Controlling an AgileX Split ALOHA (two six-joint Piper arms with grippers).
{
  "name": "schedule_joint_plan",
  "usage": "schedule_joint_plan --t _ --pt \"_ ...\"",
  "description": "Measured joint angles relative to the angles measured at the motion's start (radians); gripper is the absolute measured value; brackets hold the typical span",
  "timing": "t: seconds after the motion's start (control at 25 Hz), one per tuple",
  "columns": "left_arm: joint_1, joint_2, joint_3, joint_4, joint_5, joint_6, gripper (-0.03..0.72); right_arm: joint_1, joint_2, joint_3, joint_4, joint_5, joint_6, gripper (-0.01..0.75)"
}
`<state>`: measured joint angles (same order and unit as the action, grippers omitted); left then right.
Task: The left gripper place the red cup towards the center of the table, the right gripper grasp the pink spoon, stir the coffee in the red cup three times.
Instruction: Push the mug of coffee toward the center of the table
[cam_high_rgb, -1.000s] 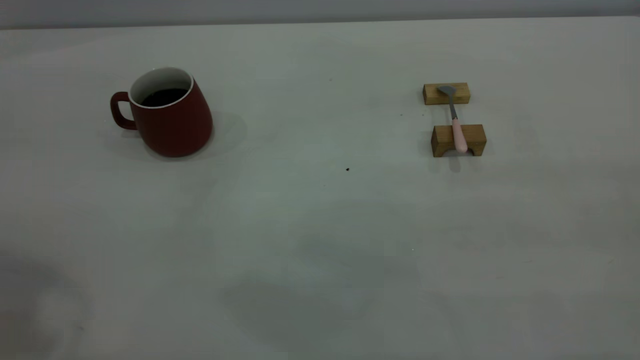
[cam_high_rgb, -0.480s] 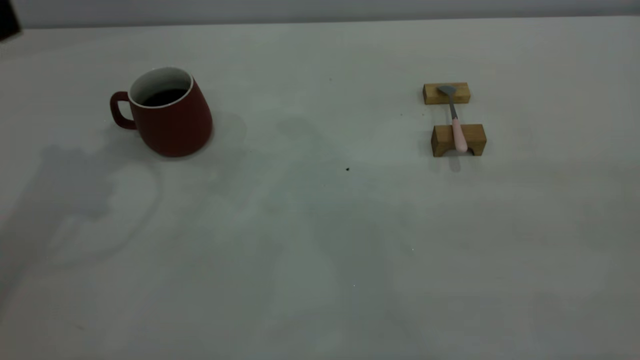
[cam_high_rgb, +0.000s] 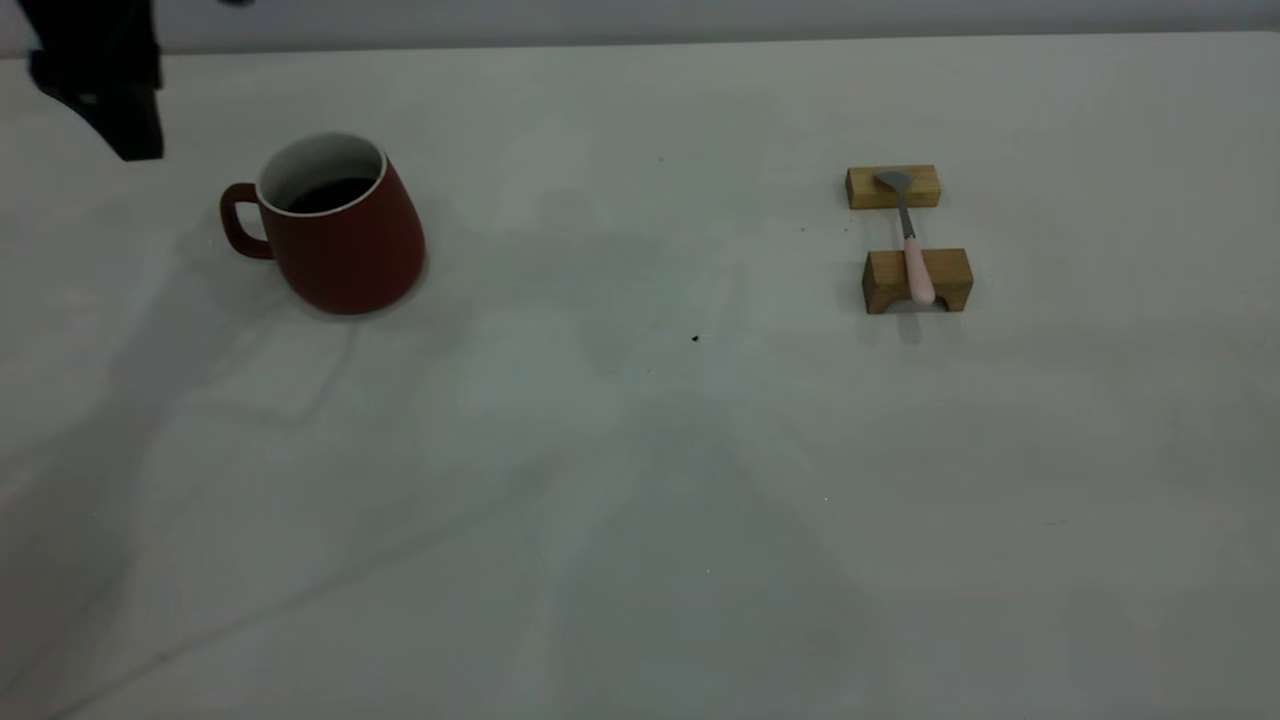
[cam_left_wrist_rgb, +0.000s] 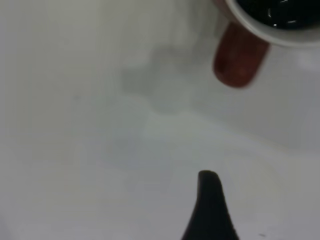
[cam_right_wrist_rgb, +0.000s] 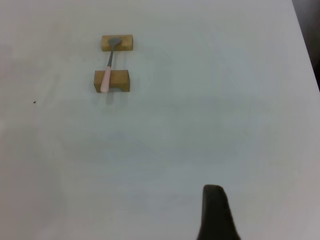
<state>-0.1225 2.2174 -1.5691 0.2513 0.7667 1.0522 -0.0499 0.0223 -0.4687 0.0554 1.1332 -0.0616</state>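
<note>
The red cup (cam_high_rgb: 340, 235) stands upright at the far left of the table (cam_high_rgb: 640, 480), handle turned left, with dark coffee (cam_high_rgb: 328, 194) inside. My left gripper (cam_high_rgb: 100, 85) hangs above the table's back left corner, left of the cup and apart from it. In the left wrist view the cup's handle (cam_left_wrist_rgb: 239, 61) and rim lie ahead of the gripper's black tip (cam_left_wrist_rgb: 209, 210). The pink spoon (cam_high_rgb: 912, 245) lies across two wooden blocks at the right. My right gripper (cam_right_wrist_rgb: 216, 212) is far from the spoon (cam_right_wrist_rgb: 107, 75) and shows only in its own wrist view.
Two tan wooden blocks (cam_high_rgb: 893, 187) (cam_high_rgb: 917, 281) hold the spoon off the table. A tiny black speck (cam_high_rgb: 695, 339) marks the middle. The table's right edge (cam_right_wrist_rgb: 306, 45) runs past the blocks in the right wrist view.
My left gripper has come into the exterior view at the top left, moving down and right toward the cup. Arm shadows have shifted across the table. Cup and spoon have not moved.
</note>
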Motion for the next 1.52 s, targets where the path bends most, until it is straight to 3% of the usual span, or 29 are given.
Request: schedule_joint_plan --t 0.24,0.88,1.52 --pt "-0.026 0.115 -0.095 -0.006 -0.017 0.080 0.637 0.000 0.000 0.000 0.000 0.000 0.000 0.555" --pt "-0.055 0.199 -0.104 -0.048 -0.055 0.191 0.580 0.000 0.000 0.000 0.000 0.000 0.000 0.555" --pt "-0.272 0.199 -0.104 -0.172 -0.085 0.191 0.575 0.000 0.000 0.000 0.000 0.000 0.000 0.555"
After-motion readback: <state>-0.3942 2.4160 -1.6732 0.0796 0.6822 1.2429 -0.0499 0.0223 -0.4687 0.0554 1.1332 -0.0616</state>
